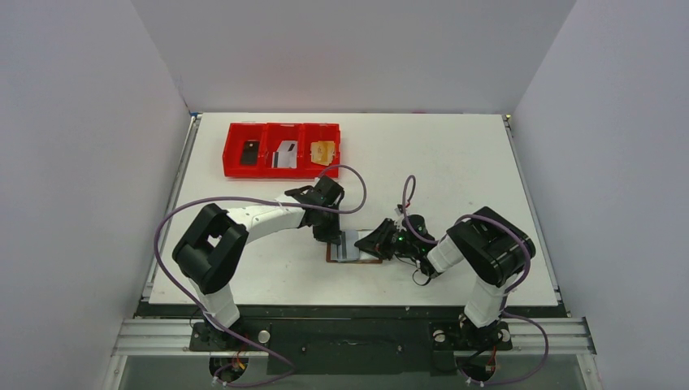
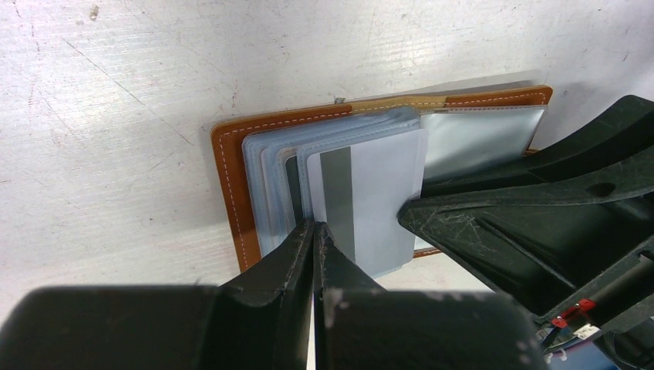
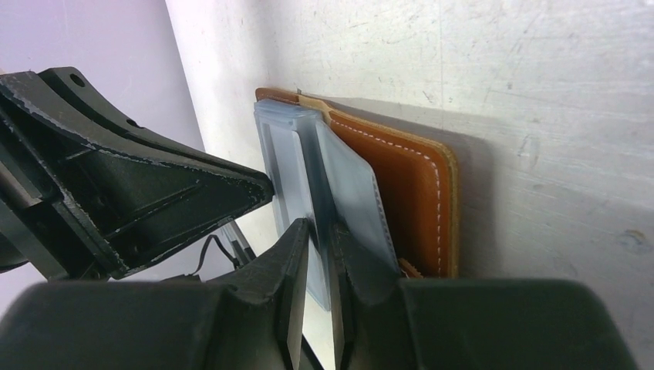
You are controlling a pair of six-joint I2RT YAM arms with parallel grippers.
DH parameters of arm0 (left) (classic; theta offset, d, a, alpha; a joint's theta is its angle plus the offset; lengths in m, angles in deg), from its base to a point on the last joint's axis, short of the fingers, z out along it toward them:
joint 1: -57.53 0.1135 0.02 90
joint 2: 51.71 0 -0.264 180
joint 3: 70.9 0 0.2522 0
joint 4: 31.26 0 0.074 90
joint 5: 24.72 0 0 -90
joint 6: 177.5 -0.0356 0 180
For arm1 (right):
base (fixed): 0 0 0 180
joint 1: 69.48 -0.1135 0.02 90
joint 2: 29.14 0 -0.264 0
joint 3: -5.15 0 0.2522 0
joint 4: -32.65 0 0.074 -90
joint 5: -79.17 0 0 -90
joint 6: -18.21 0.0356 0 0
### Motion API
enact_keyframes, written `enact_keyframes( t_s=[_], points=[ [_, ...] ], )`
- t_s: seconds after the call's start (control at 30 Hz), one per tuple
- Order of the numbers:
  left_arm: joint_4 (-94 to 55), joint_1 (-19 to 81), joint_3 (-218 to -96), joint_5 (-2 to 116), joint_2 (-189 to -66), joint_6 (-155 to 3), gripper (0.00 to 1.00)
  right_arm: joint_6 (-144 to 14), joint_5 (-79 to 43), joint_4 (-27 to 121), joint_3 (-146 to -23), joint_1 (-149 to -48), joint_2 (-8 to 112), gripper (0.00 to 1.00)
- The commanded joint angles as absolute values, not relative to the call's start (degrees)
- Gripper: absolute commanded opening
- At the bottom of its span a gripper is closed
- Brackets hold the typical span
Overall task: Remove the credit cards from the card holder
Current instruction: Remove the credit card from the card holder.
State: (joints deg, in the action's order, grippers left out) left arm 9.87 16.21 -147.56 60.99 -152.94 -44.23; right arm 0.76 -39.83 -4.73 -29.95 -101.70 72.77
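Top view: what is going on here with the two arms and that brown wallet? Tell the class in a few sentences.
Both arms are working on the open brown card holder. The left gripper, fingers shut, has its tips at the edge of the grey-blue pockets. The right gripper has its fingers pinched on one pocket leaf. A white card with a grey stripe shows at the front of the pockets. The red tray holds a card in each of its three compartments.

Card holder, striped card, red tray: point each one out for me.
card holder (image 2: 230, 193), left wrist view, brown leather border.
striped card (image 2: 378, 204), left wrist view, white face beside the stripe.
red tray (image 1: 229, 150), top view, left wall.
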Motion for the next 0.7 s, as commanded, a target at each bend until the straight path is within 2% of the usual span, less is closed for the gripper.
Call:
enact_keyframes(
  t_s=[0.0,0.3,0.67],
  points=[
    [12.92,16.03,-146.18,65.28,-155.3,-44.7,0.0,0.92,-40.14,-9.44,-29.81,-101.26,73.44,0.11],
    [13.35,16.74,-145.95,66.06,-155.1,-44.47,0.0,-0.04,-39.7,-7.99,-28.94,-100.19,71.91,0.04],
    [13.49,17.82,-145.66,65.71,-155.19,-45.07,0.0,-1.94,-39.17,-5.79,-27.89,-98.91,70.28,0.03]
  ],
)
